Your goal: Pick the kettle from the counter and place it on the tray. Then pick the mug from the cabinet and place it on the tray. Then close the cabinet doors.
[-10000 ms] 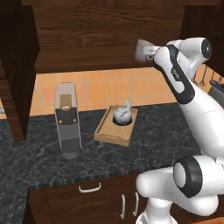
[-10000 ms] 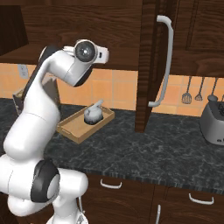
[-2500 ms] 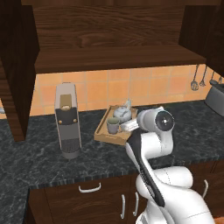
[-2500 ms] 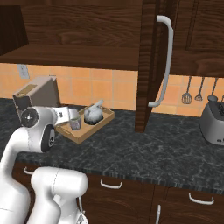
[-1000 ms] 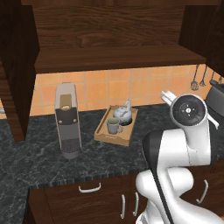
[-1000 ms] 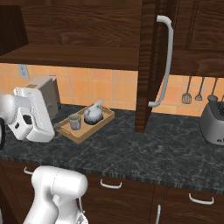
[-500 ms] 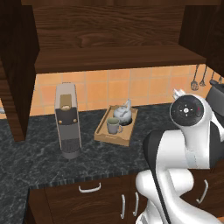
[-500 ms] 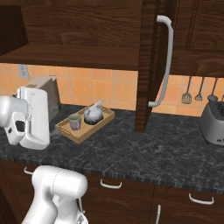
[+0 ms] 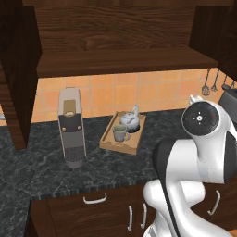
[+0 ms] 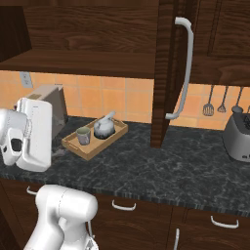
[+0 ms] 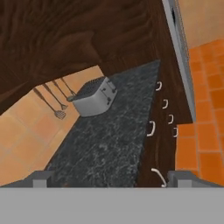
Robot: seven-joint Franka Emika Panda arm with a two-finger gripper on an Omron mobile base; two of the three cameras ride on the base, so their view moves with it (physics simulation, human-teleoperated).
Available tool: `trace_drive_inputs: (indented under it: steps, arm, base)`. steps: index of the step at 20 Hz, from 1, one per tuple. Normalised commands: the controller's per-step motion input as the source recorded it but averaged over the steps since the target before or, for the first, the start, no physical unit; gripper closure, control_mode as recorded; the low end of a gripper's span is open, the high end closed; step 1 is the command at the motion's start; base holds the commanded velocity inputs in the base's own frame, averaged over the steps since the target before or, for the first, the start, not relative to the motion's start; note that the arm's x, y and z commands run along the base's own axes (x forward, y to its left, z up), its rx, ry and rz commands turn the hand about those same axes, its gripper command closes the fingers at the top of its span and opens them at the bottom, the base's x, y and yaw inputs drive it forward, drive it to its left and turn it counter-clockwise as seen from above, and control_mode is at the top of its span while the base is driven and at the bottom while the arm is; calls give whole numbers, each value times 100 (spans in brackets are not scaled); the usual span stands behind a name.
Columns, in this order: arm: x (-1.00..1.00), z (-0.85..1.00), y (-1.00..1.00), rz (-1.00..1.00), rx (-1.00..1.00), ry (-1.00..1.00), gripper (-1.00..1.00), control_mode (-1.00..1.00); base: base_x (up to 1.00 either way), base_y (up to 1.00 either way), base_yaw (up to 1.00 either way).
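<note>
Right now the gripper (image 11: pixel 112 179) is standing wide open with nothing between its two fingertips (image 11: pixel 40 178), which are sitting far apart at the bottom of the hand view. Beyond them, a silver toaster (image 11: pixel 94 96) is resting on the counter (image 11: pixel 109 140), with utensils (image 11: pixel 52 98) hanging on the orange tile wall beside it. Farther off, the tray (image 9: pixel 121 141) is lying on the counter beside a tall coffee machine (image 9: pixel 71 127), carrying the kettle (image 9: pixel 129 119) and the mug (image 9: pixel 120 134) just beside each other. Above, the cabinet (image 9: pixel 125 41) is standing open, its right door (image 10: pixel 168 73) swung out with its bar handle (image 10: pixel 181 68) facing the room.
</note>
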Motion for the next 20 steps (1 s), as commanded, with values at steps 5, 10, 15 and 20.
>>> trace_drive_inputs:
  steps: [5, 10, 15, 20]
  arm:
    - [-23, 2, -8, -5, 0, -5, -100, -100]
    - [-8, 4, -18, -6, 0, -6, -100, -100]
    - [-9, 16, -50, -6, 7, -19, -100, -100]
    - [-20, 22, -56, -14, 10, -17, -100, -100]
  base:
    - [0, 0, 0]
    - [0, 0, 0]
    - [0, 0, 0]
    - [0, 0, 0]
